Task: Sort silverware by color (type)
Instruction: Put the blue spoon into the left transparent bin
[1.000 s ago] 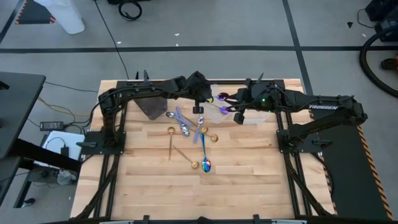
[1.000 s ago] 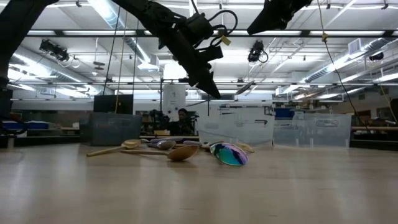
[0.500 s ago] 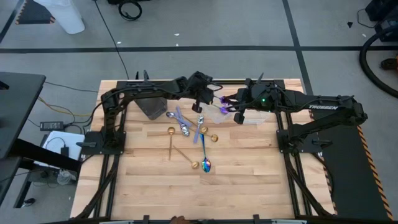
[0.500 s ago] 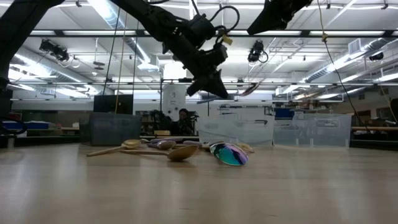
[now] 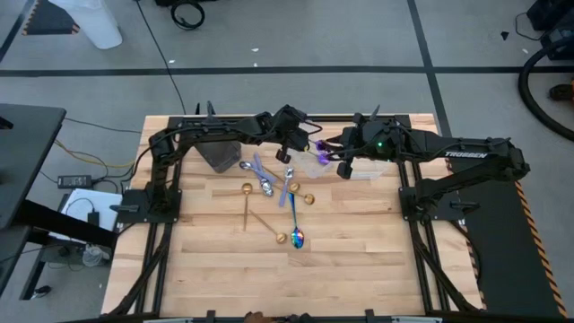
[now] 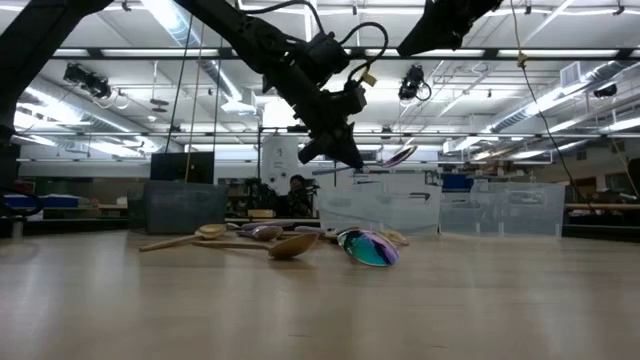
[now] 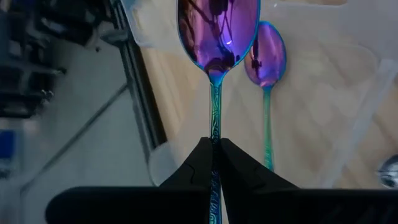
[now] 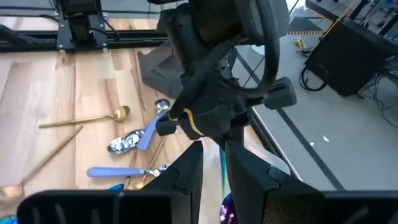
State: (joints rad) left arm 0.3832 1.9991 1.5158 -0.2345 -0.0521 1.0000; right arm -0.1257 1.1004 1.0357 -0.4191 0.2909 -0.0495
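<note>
My left gripper (image 7: 214,146) is shut on an iridescent blue-purple spoon (image 7: 217,31) and hangs over a clear tub (image 7: 336,81) at the table's far middle (image 5: 308,144). A second iridescent spoon (image 7: 266,56) lies in that tub. My right gripper (image 8: 214,165) hovers higher up, just right of the tub (image 5: 345,160), fingers slightly apart and empty. Loose silverware lies on the table: gold spoons (image 5: 247,202), blue-handled ones (image 5: 289,190) and an iridescent one (image 5: 297,235). My left gripper pinches the spoon's teal handle (image 7: 215,124) between its two fingers. The fingers lie across the handle, and the bowl (image 6: 400,155) sticks out ahead of the tips. They come slanting down from the table's left. The spoon is lifted clear, nearly level, above the tub.
A dark tub (image 5: 215,154) stands at the far left, under my left arm. Another clear tub stands at the far right. The table's near half (image 5: 287,278) is bare wood.
My left gripper has rolled about the line it points along and sunk a little toward the clear tub. The spoon has turned with it; its bowl now sticks out nearly level toward the right.
</note>
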